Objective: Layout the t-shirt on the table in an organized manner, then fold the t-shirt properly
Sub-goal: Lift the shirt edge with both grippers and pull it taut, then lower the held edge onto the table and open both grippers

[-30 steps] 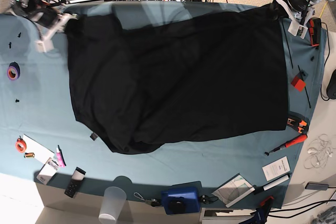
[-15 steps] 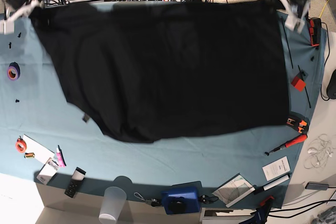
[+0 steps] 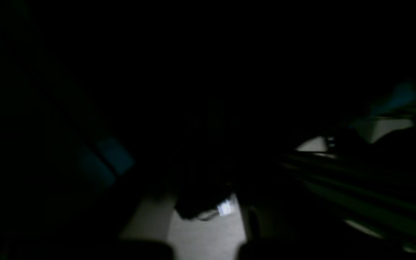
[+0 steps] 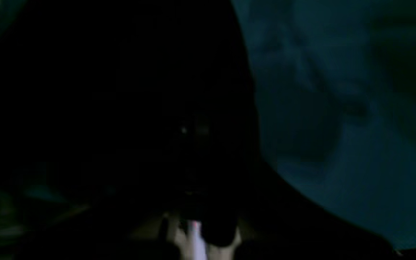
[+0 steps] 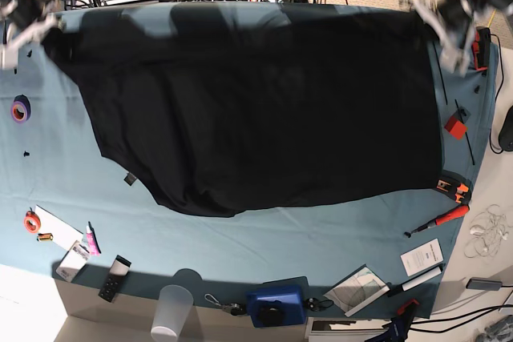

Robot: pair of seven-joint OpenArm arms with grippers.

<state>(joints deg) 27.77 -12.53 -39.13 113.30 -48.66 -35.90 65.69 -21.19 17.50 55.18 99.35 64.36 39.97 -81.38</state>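
Observation:
The black t-shirt is stretched wide over the teal table, print hidden, with its small grey tag at the lower left edge. My right gripper is at the view's far left, shut on the shirt's upper left corner. My left gripper is at the far right, shut on the upper right corner. The right wrist view is dark, with black t-shirt fabric beside the teal table cloth. The left wrist view is almost all dark t-shirt fabric.
A purple tape roll and an orange tape roll lie at the left. A clear cup and a blue box stand at the near edge. A red block, a clamp and a screwdriver lie at the right.
My right gripper pulled its corner far to the view's left, spreading the bunched shirt flat and wide. Both grippers have since come slightly nearer with the shirt's top edge.

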